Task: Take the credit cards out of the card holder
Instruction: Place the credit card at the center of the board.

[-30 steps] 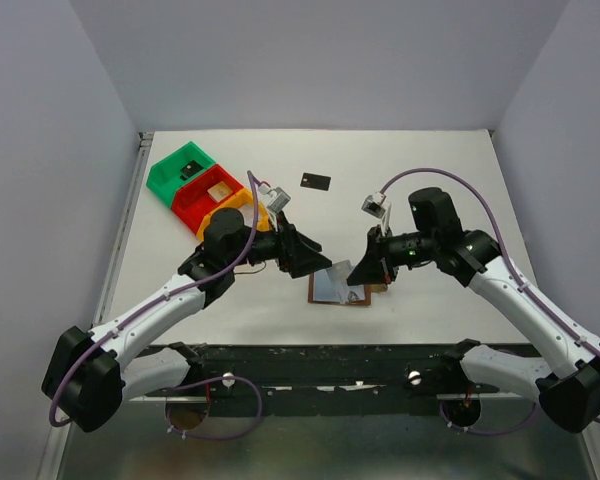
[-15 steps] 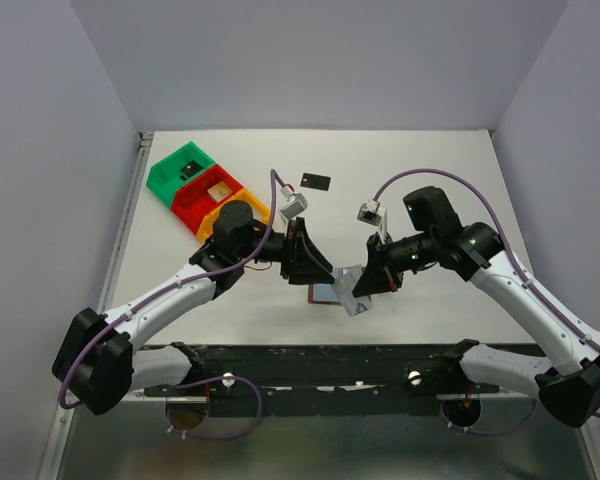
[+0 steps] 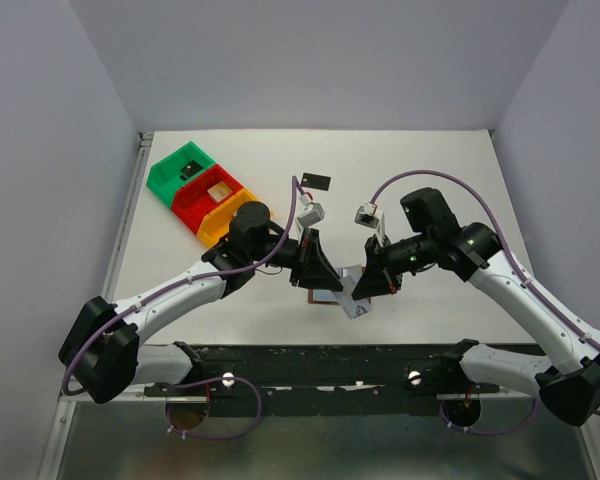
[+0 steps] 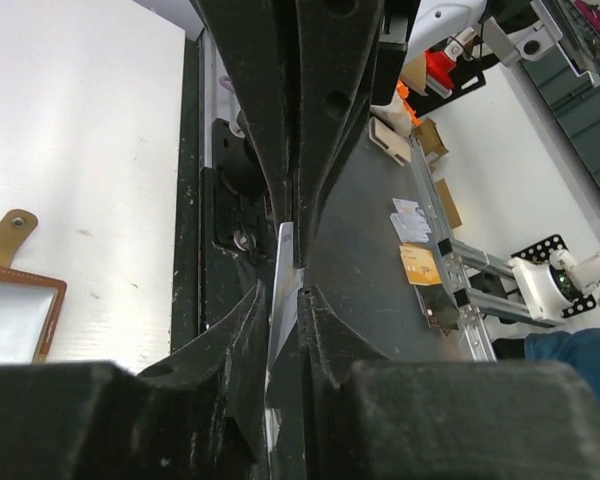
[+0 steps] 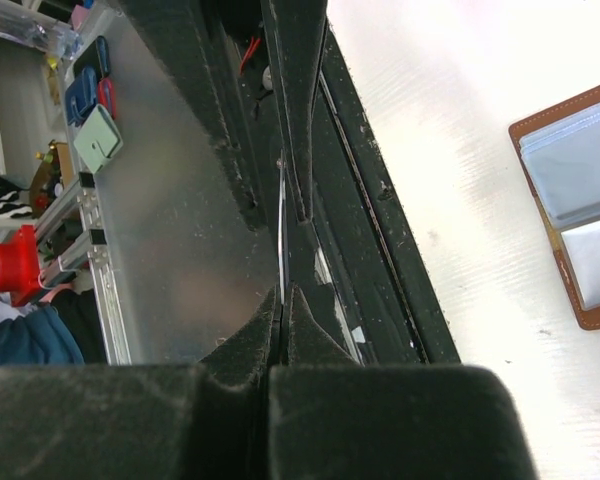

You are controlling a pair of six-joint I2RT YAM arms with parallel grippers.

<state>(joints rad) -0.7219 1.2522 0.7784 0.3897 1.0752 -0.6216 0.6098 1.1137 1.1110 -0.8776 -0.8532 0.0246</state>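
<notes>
Just inside the worktop's (image 3: 430, 170) near edge, beside the black rail (image 3: 280, 352), the card holder (image 5: 581, 170) lies open and flat. Over it the left hand (image 3: 325, 280) and right hand (image 3: 372, 285) face each other tip to tip. Each is pressed onto the same pale card (image 3: 357, 303), which they hold tilted off the worktop. Bare white worktop runs rightward and beyond the hands to the walls (image 3: 310, 60). Farther back lies one black card (image 3: 316, 181), well apart from the hands. At far left stand three bins in a touching row: yellow bin (image 3: 212, 230), red bin (image 3: 188, 208), green bin (image 3: 160, 180). Two cards and one card holder are in sight.
</notes>
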